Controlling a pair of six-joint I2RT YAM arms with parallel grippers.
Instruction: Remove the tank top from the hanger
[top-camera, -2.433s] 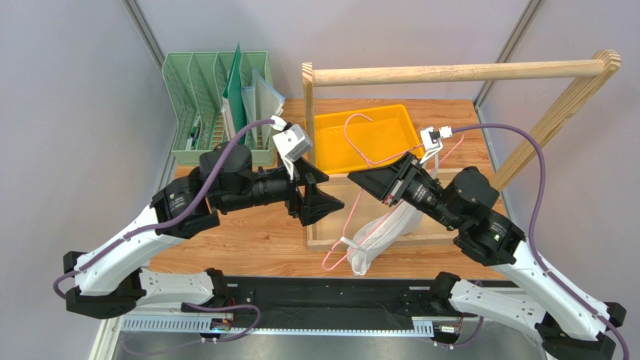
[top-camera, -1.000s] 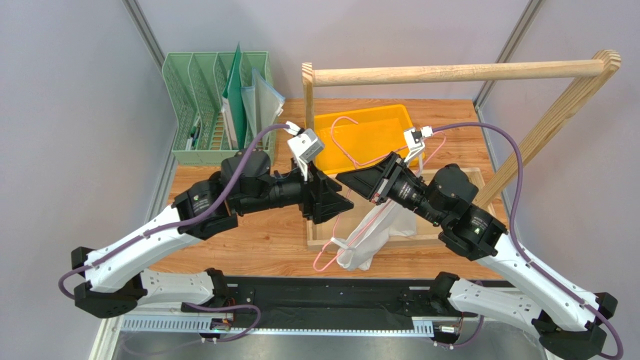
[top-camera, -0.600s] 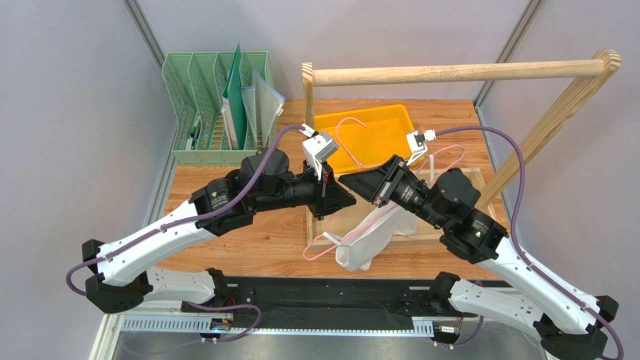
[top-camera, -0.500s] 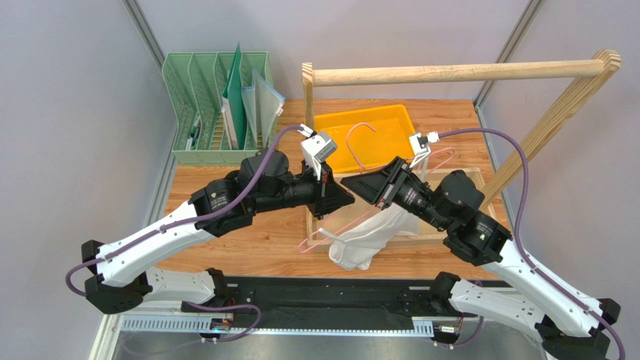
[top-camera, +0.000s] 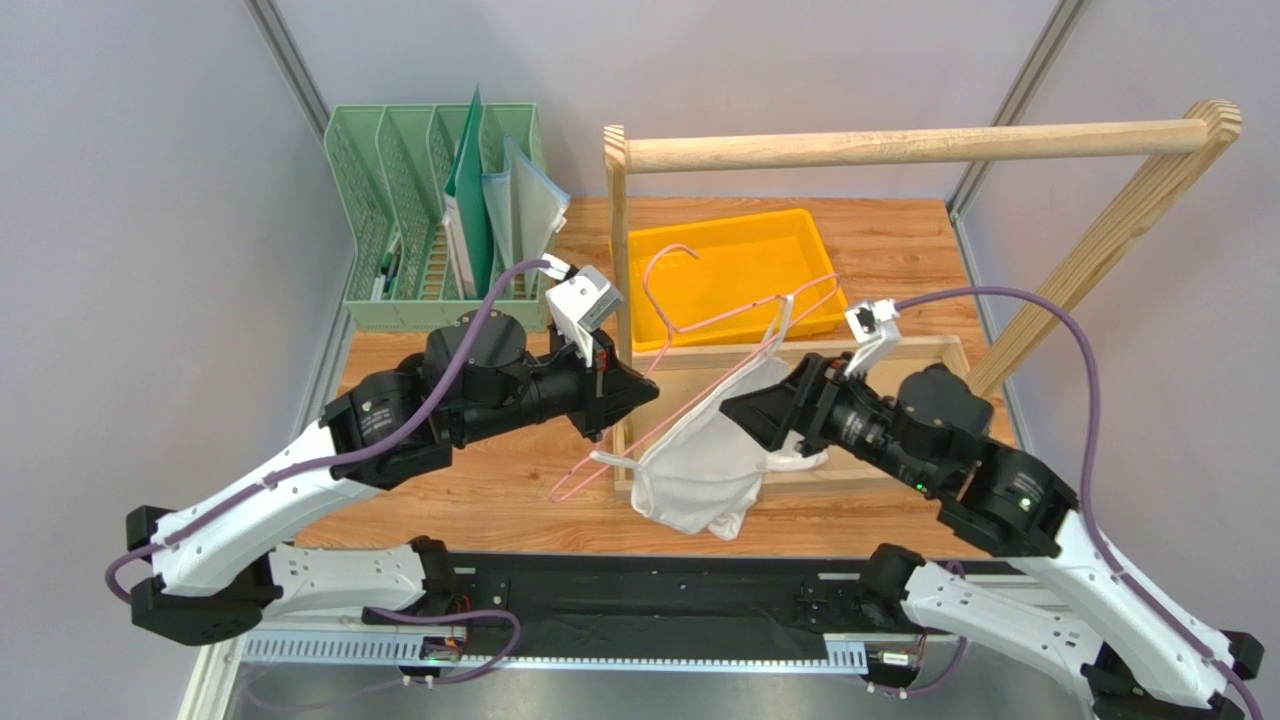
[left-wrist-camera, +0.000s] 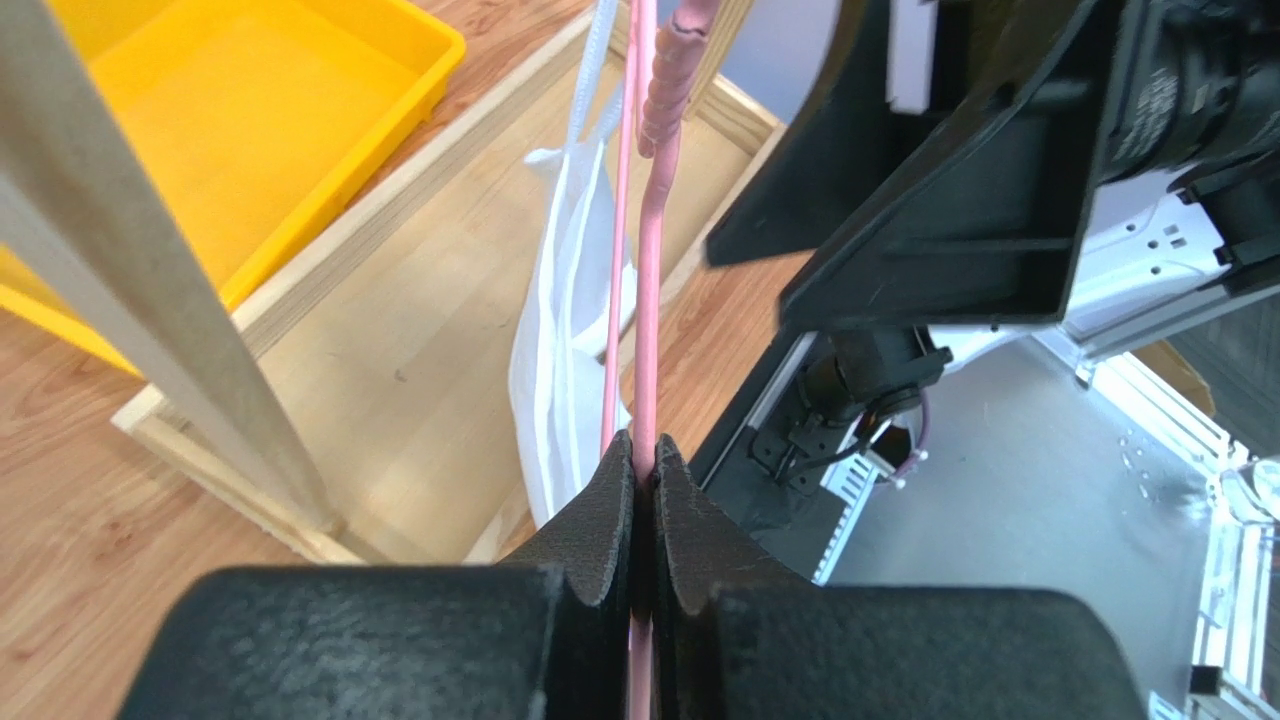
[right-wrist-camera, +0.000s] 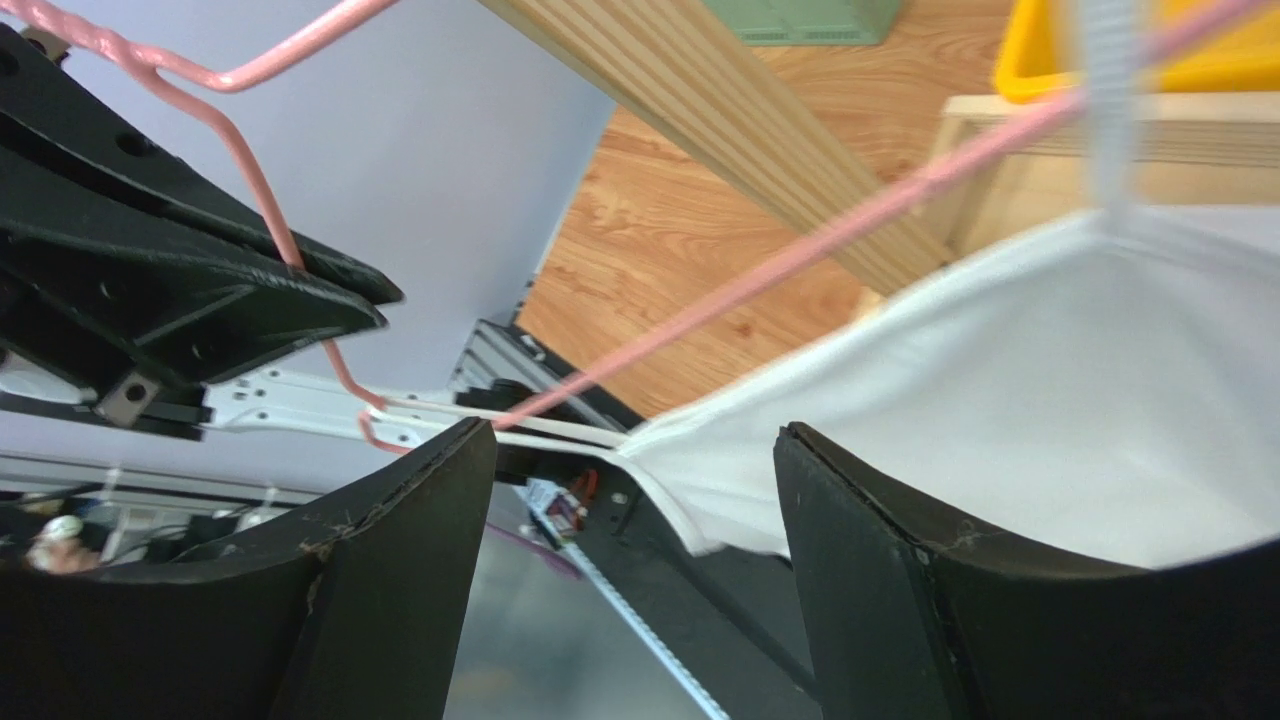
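Note:
The pink wire hanger (top-camera: 736, 312) hangs tilted in the air over the middle of the table. My left gripper (top-camera: 643, 393) is shut on one of its wires; in the left wrist view the pads (left-wrist-camera: 643, 450) pinch the pink hanger (left-wrist-camera: 649, 300). The white tank top (top-camera: 694, 468) sags from the hanger by a strap and also shows as the tank top (left-wrist-camera: 564, 375) beside the wire. My right gripper (top-camera: 736, 408) stands open at the cloth, holding nothing. In its wrist view the right gripper (right-wrist-camera: 634, 432) faces the tank top (right-wrist-camera: 1052, 390) and the hanger (right-wrist-camera: 781, 240).
A large wooden rail frame (top-camera: 917, 146) spans the back, standing on a shallow wooden base (top-camera: 902, 353). A yellow tray (top-camera: 751, 248) lies behind the hanger. A green file rack (top-camera: 436, 210) with folders stands at the back left.
The left gripper has shut on the hanger and pulled it left. The right gripper has let go, opened and moved down and a little to the right; the tank top now hangs further left.

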